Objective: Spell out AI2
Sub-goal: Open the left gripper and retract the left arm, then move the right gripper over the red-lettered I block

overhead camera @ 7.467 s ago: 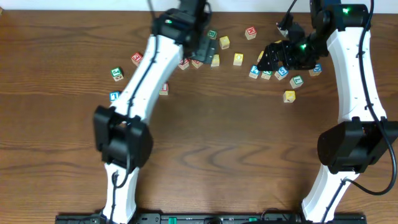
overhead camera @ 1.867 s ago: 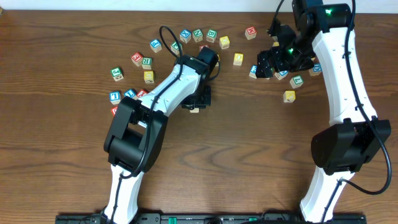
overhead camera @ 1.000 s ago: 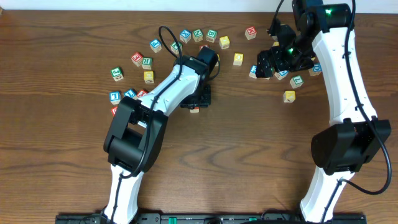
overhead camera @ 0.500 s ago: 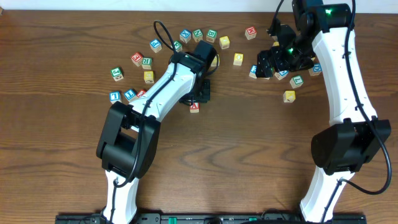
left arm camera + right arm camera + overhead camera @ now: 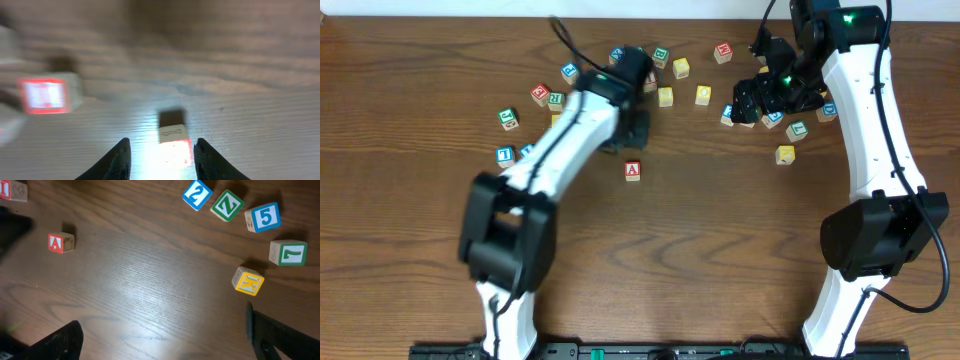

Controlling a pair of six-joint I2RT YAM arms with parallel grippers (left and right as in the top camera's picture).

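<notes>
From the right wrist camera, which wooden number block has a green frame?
The wooden cube with the green-framed 7, at the right edge. The blue-framed 2 cube and blue-framed 5 cube differ; the green-framed Z cube is a letter.

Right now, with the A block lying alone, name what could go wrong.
The 2 block lies close beside the green Z block and the blue 5 block; the open right fingers may catch a neighbour. The left arm is blurred beside the crowded blocks, so it might knock some, perhaps the A block.
</notes>
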